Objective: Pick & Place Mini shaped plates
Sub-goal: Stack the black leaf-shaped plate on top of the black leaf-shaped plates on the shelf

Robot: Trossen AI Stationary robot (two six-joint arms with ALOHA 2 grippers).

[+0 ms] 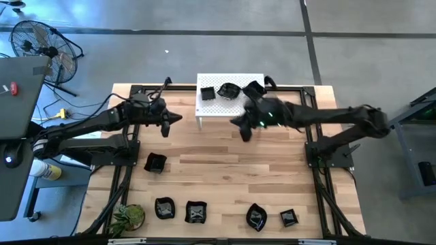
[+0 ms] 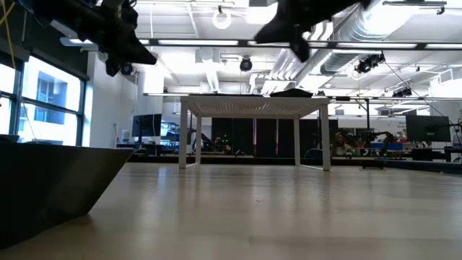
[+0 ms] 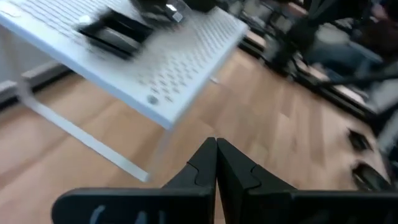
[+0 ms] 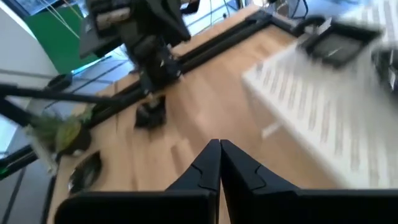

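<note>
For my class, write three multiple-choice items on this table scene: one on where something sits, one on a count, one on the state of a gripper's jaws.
1. Where is the small green plant?
A. on the white stand
B. at the table's near-left corner
C. in the right gripper

2. How many black plates lie on the white stand?
A. three
B. none
C. six

3. How are the jaws of the left gripper?
A. wide open
B. shut on a plate
C. shut, empty

Key:
1 B, the high view shows it beside the front row of plates.
2 A, three dark dishes lie on its top.
3 C, the left wrist view shows the jaws pressed together, holding nothing.
</note>
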